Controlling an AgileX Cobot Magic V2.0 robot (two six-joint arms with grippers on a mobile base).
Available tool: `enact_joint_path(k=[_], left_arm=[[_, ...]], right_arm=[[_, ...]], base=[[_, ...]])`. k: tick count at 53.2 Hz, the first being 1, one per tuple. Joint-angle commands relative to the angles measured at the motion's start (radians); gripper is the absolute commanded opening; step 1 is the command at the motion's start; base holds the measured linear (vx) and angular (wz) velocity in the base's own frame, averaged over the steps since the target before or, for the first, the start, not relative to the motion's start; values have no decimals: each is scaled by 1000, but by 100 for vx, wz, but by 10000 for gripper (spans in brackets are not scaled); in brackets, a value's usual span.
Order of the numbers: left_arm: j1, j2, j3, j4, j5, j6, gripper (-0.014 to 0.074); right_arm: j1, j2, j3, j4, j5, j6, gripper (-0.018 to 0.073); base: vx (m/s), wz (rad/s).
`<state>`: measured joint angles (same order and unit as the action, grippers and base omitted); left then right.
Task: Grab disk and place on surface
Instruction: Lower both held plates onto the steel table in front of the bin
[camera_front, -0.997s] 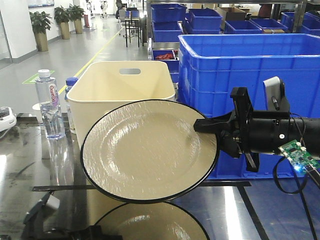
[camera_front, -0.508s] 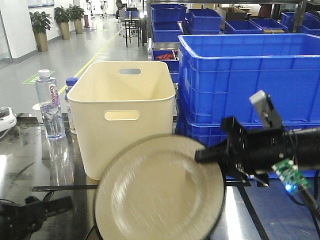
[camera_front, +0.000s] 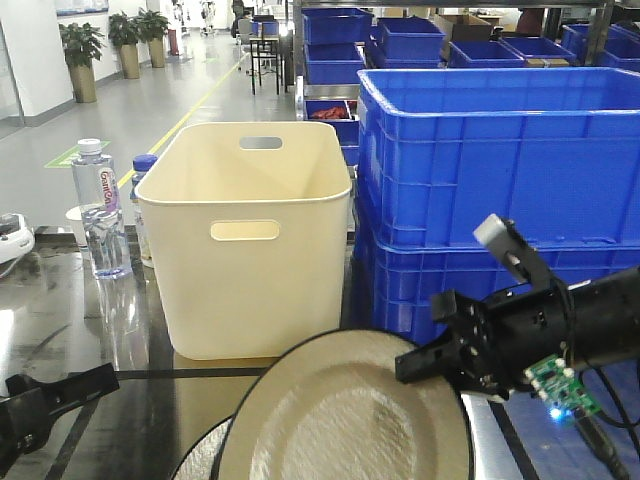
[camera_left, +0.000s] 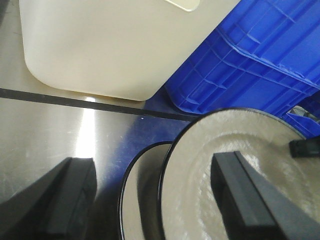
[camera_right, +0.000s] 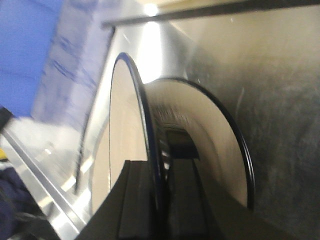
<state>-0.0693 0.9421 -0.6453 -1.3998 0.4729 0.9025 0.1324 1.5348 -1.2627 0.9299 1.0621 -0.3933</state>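
Note:
The disk (camera_front: 350, 420) is a cream plate with a thin black rim, tilted on edge low over the dark glossy surface (camera_front: 90, 330). My right gripper (camera_front: 415, 362) is shut on its right rim. The right wrist view shows the rim (camera_right: 126, 125) edge-on between the black fingers (camera_right: 142, 200), with the plate's mirror image (camera_right: 210, 135) beside it. My left gripper (camera_front: 70, 392) is open at the lower left, holding nothing. From the left wrist, the disk (camera_left: 235, 170) lies past the open fingers (camera_left: 70, 195). Its lowest edge is out of view.
A cream bin (camera_front: 245, 240) stands on the surface behind the disk, with stacked blue crates (camera_front: 500, 150) to its right. Water bottles (camera_front: 100, 210) stand at the far left. A black tape line (camera_left: 75, 97) crosses the surface in front of the bin.
The right arm has come down and slightly right, carrying the disk from bin height to just over the surface. The left gripper has clearly risen at the lower left.

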Motion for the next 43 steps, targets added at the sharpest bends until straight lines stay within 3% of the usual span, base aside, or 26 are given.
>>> enact_joint_path(k=[1,13,24,29,35,43], left_arm=[[4,-13,-29,-36,-6,-2,575],[4,-13,-29,-36,-7,-2,575],[4,-13,-29,-35,-8,1,575],[4,-13,-29,-28,-11,8,575],[4,-13,-29,30,-25,29,575],[4,-35,-29,94,-49,26,555]], right_arm=[[43,-48,-37,43,-18,10,30],[111,-48,-37,-105,-97,11,183],[112,-49,-37,-252,-138,10,463],[112,-55,-40,-275,-163,9,560],[106,-72,-66,-302,-170,8,613],[106,-112,-110,-357,-171,8,590]], base=[[0,0],[0,0],[0,0],[0,0],[0,0],[0,0]])
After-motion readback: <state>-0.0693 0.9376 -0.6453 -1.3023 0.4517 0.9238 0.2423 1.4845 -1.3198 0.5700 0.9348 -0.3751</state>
